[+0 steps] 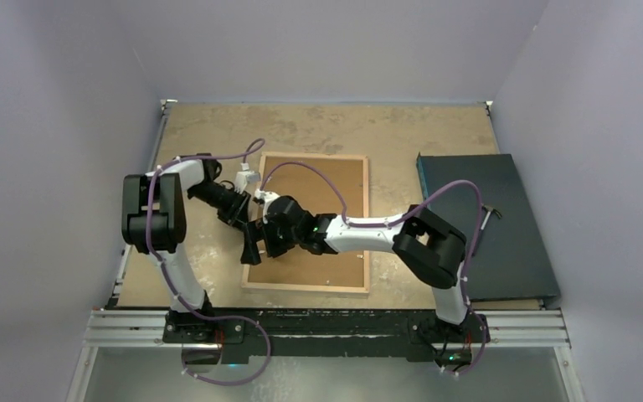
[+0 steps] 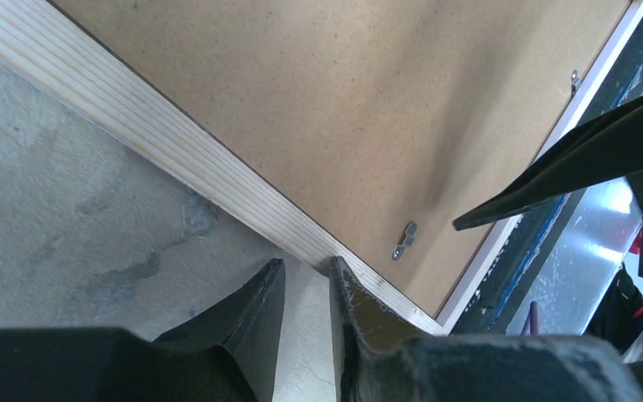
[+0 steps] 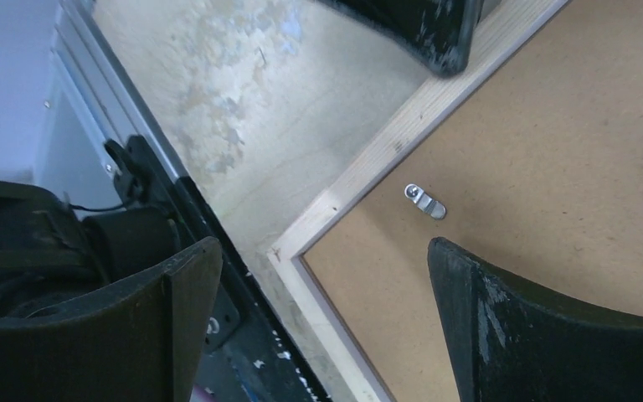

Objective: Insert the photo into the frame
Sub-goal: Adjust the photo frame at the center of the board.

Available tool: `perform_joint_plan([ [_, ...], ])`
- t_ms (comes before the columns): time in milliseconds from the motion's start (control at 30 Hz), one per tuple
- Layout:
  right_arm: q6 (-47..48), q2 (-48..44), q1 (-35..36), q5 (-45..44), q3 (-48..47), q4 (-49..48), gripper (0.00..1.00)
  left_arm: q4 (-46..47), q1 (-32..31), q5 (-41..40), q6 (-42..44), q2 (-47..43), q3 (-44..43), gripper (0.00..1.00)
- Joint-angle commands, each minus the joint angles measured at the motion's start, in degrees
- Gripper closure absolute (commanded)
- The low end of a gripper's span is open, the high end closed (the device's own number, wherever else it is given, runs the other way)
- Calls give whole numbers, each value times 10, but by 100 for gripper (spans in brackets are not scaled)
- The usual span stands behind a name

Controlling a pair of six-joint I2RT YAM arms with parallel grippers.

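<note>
The frame (image 1: 306,287) lies back-up on the table, with light wood rails around a brown backing board (image 1: 322,268). The photo is hidden. My left gripper (image 1: 241,218) is at the frame's left rail (image 2: 134,117). Its fingers stand a small gap apart with only table between them, and the right fingertip (image 2: 339,280) touches the rail. My right gripper (image 1: 254,247) is wide open over the frame's near-left corner (image 3: 289,251), one finger (image 3: 469,285) above the board and the other above the left rail.
A metal turn clip (image 3: 425,201) sits on the board near that corner and also shows in the left wrist view (image 2: 403,240). A dark flat mat (image 1: 502,251) lies to the right with a small tool (image 1: 491,215) on it. The table's metal front rail (image 1: 326,327) is close below.
</note>
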State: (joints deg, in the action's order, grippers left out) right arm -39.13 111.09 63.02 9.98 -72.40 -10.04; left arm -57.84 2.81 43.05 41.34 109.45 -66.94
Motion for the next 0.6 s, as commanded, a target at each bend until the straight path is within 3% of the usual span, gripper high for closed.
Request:
perform_joint_plan([
  [0,30,7,8,32,-13,-31,6,13,-5,4,4,6,-19,77],
  [200,41,25,9,45,-16,-38,7,21,-8,-1,-3,2,-11,84],
  [567,35,43,8,54,-6,-39,7,26,-9,-7,-5,-7,-5,88],
])
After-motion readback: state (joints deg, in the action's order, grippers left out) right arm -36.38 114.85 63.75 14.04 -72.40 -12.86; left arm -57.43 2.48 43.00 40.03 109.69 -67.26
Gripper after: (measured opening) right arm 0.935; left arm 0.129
